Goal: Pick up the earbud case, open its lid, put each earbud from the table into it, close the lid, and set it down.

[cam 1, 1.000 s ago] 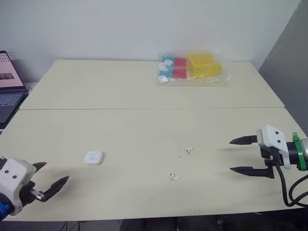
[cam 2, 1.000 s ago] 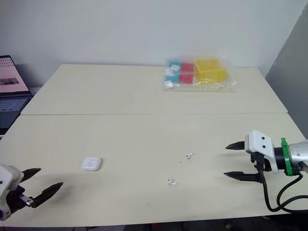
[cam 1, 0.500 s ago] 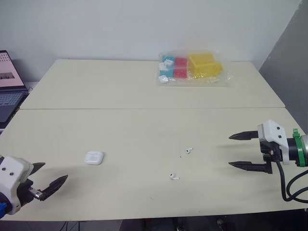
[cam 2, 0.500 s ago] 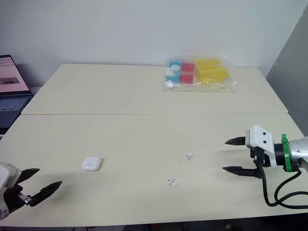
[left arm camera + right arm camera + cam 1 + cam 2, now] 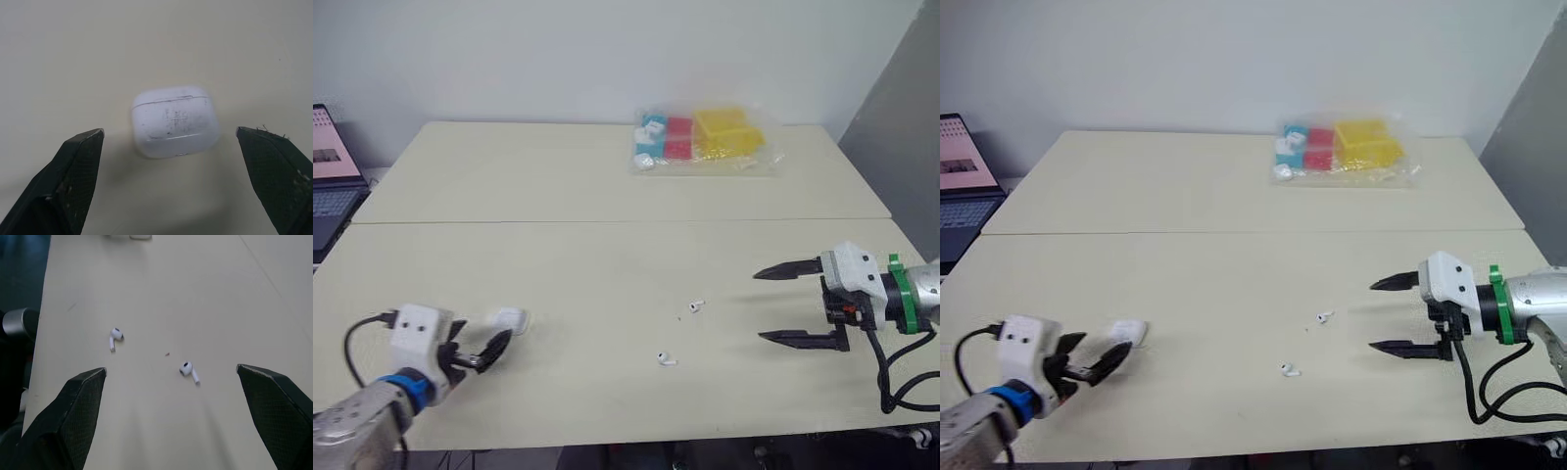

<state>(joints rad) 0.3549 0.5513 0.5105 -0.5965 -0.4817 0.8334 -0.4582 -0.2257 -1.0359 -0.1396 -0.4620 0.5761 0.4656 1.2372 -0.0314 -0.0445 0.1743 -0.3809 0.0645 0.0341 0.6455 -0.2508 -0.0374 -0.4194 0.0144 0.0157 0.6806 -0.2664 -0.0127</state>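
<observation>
The earbud case point(image 5: 174, 121) is plain white with its lid shut. It carries faint dark scuffs on top, and any lettering among them is too small to read. It lies flat on the worktop point(image 5: 558, 264) just ahead of the left gripper point(image 5: 480, 345), whose fingers are spread wide to either side of it and touch neither edge.

The right gripper point(image 5: 759, 305) is likewise released, its fingers well apart and holding nothing. One earbud point(image 5: 697, 305) and the other earbud point(image 5: 666, 359) lie loose on the worktop out in front of it.

The worktop is pale cream, two slabs joined at a seam. Far beyond the grippers sits a clear bag of coloured boxes point(image 5: 705, 139). A laptop point(image 5: 333, 186) stands off the left edge, its screen unreadable. A white wall point(image 5: 607, 49) runs behind.
</observation>
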